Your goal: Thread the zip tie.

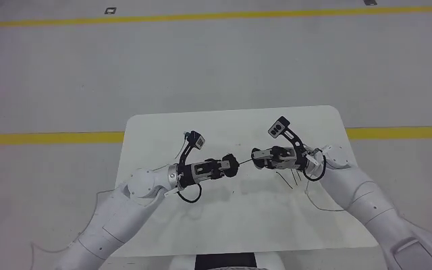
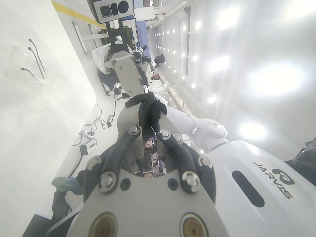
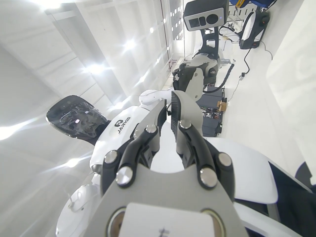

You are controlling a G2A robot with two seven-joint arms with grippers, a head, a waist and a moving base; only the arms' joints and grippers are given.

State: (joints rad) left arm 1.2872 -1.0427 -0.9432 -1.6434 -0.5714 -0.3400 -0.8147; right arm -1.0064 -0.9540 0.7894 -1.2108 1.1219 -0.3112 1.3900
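Hovering over the white table (image 1: 236, 131) on grey floor (image 1: 202, 61), left pincer (image 1: 232, 165) and right pincer (image 1: 256, 156) clamp one zip tie (image 1: 244, 162).

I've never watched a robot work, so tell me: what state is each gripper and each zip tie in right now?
left gripper: shut on the zip tie, raised over the table.
right gripper: shut on the same tie's other end.
zip tie: spanning between both grippers; threaded or not, cannot tell.
spare zip ties: three, lying loose on the table, ungripped.
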